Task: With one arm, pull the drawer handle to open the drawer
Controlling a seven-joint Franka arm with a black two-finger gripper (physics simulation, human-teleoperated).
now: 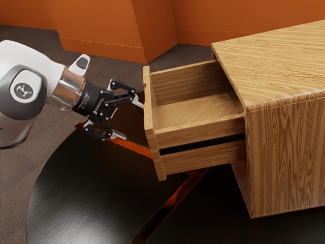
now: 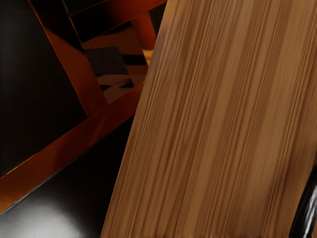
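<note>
- Reaching in from 9 o'clock in the exterior view, the white robot arm (image 1: 25, 91) holds its black two-finger gripper (image 1: 129, 120) just beside the flat wooden drawer front (image 1: 151, 122).
- Its fingers are spread wide apart, and nothing is held between them.
- The light brown wooden drawer (image 1: 195, 114) sits at 3 o'clock from the gripper. It is pulled well out of the big wooden cabinet (image 1: 284, 127).
- The round black table top (image 1: 81, 203) lies at 6 o'clock from the gripper.
- The wrist view shows the drawer front (image 2: 213, 124) close to the hand, with a shiny orange bar (image 2: 64, 144) beside it.
</note>
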